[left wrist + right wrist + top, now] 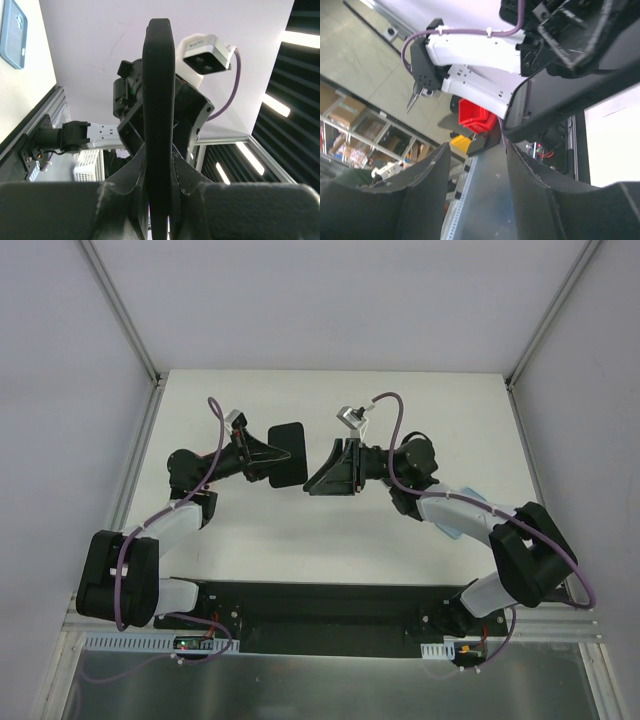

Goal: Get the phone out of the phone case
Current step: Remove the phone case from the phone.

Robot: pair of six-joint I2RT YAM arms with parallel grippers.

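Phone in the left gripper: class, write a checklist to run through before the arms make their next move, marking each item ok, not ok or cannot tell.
1. Left gripper shut on the phone: ok, clamped edge-on between the fingers.
2. Phone out of the blue case: ok, the case lies apart on the table.
3. Right gripper open and empty: ok.
4. Right gripper clear of the phone: cannot tell, they look very close from above.
5. Grip firm enough to carry the phone: cannot tell.
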